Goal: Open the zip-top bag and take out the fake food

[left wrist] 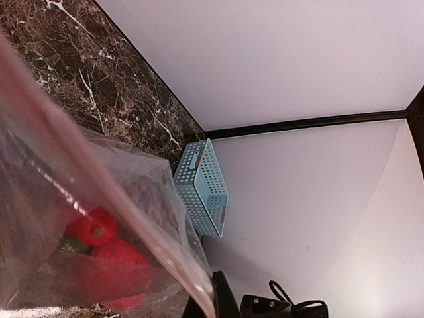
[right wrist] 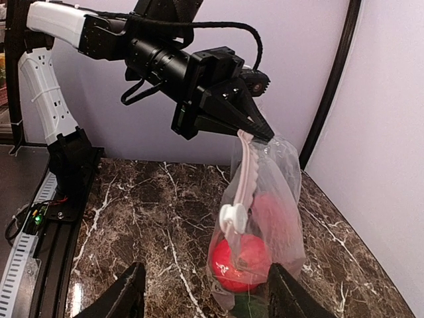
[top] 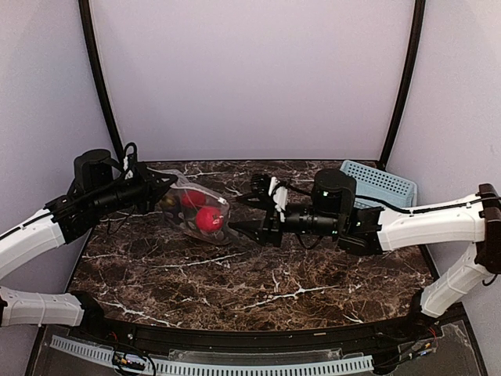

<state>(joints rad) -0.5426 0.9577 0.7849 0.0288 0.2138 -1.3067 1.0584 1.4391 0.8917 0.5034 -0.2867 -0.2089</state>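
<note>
Your left gripper (right wrist: 261, 134) pinches the top corner of the zip-top bag (right wrist: 265, 192), which hangs over the table (top: 235, 274); your right gripper (right wrist: 207, 298) stands spread just short of its lower end.
Red fake food (right wrist: 238, 262) sits in the bag's bottom. A light blue basket (top: 380, 184) stands at the table's far right corner.

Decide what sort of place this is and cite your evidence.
Probably a robot lab test cell: two arms bolted to a marble-patterned table, plain walls enclosing it, and a zip-top bag of fake food.
</note>
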